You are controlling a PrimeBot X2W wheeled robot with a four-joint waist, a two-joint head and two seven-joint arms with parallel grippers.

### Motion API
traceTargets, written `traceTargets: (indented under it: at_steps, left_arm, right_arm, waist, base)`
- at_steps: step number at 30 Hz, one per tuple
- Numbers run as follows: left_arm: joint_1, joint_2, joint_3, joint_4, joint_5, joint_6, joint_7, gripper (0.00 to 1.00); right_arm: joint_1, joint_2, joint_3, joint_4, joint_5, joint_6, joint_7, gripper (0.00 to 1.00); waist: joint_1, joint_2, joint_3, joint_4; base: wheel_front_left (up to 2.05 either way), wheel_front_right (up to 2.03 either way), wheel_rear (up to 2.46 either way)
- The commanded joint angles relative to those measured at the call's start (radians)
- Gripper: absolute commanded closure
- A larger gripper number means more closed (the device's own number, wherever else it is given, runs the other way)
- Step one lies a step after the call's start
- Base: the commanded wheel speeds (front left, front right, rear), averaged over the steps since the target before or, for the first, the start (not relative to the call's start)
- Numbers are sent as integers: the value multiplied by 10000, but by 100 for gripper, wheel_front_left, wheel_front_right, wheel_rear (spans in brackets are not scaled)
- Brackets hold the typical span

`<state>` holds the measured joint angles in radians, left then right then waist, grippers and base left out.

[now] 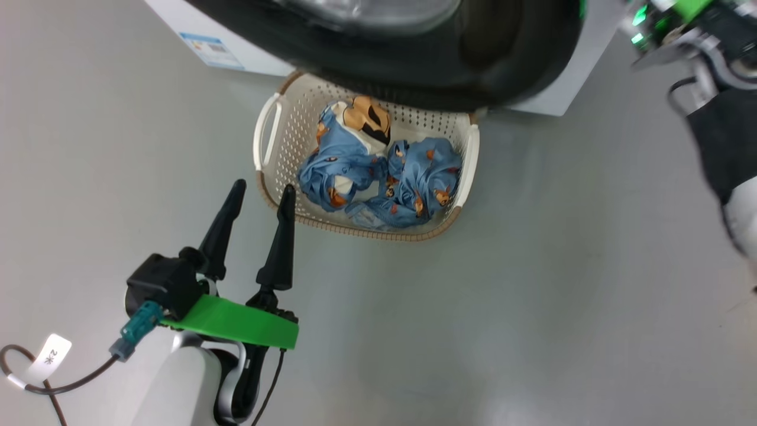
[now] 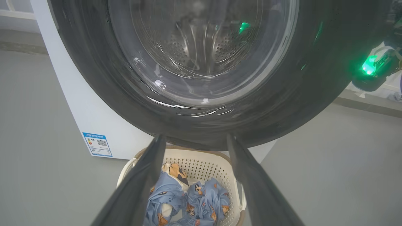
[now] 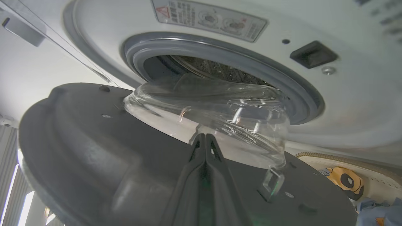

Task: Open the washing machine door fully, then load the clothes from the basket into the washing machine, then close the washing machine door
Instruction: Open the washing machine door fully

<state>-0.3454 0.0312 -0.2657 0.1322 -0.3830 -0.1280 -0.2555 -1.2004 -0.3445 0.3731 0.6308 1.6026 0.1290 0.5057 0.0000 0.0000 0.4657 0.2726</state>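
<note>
The left gripper (image 1: 263, 188) sits at the lower left of the head view. Its two dark fingers are spread wide with nothing between them, the tips pointing at the near-left corner of the basket (image 1: 282, 127). The basket stands on the grey floor (image 1: 532, 284) in the upper middle of the frame, and the clothes (image 1: 384, 171) lie bundled inside it, blue fabric with orange figures. Its far rim is covered by the glossy black rim of the washing machine door (image 1: 414, 65) along the frame's top, standing part-way open from the white washing machine (image 2: 91, 103). In the right wrist view the right gripper (image 3: 203, 139) rises from the bottom centre, fingers pressed together and holding nothing, along the door's grey inner face just beside its clear glass bowl (image 3: 220, 103). Above are the grey gasket (image 3: 226, 53) and the steel drum (image 3: 207, 66).
</note>
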Motion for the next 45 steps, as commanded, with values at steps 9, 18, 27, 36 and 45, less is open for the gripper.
traceTargets:
  at_steps: [9,18,27,36,45]
  left_arm:
    - [526,191,482,-109,232,-27,-63,0]
    - [1031,191,600,-61,420,-27,-63,0]
    - [1468,191,720,-46,529,-27,-63,0]
    - [1852,191,886,-48,570,-27,-63,0]
    - [2218,191,957,-37,702,-27,-63,0]
  right_arm:
    - [1285,800,482,-783,-107,17,352,100]
    - [2279,1052,567,-1163,31,17,609,100]
    - [3073,1255,593,-1518,71,17,928,100]
    - [3959,1539,736,-1808,47,17,1150,100]
    - [4647,1996,976,-2034,-8,17,1424,100]
  waist:
    - [0,0,-828,-260]
    - [0,0,-1554,-274]
    - [0,0,-2124,-97]
    - [0,0,-2715,221]
    - [0,0,-3166,659]
  base:
    - [0,0,0]
    - [0,0,0]
    - [0,0,0]
    - [0,0,0]
    - [0,0,0]
